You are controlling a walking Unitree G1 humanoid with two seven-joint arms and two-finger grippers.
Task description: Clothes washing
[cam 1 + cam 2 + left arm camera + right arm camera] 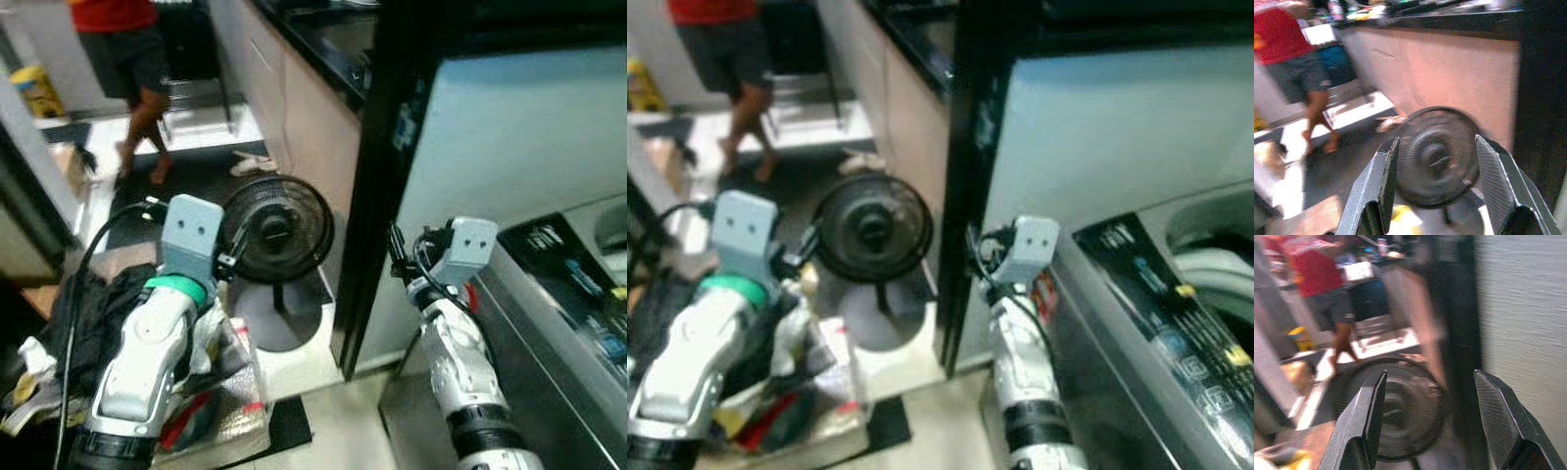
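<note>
Narrow kitchen/laundry corridor here, pale tiled floor (333, 421). On the robot's right sits the washing machine (1156, 333), a top loader with a dark control panel and the round tub opening at the far right edge. A pile of clothes (88, 323) is heaped on a box down at the left, dark fabric mixed with bits of white and red.

Straight ahead a black floor fan (277, 230) stands on a dark grey base next to a tall black panel (377, 176). Past it runs a kitchen counter (323, 49) with a dark top and beige cabinet fronts. A person (132, 78) in a red top and dark shorts stands barefoot further down the corridor.

The left end effector (1437, 181) is spread wide, nothing between its fingers, raised over the clothes pile. The right end effector (1430, 421) is spread and empty too, held up beside the washer.
</note>
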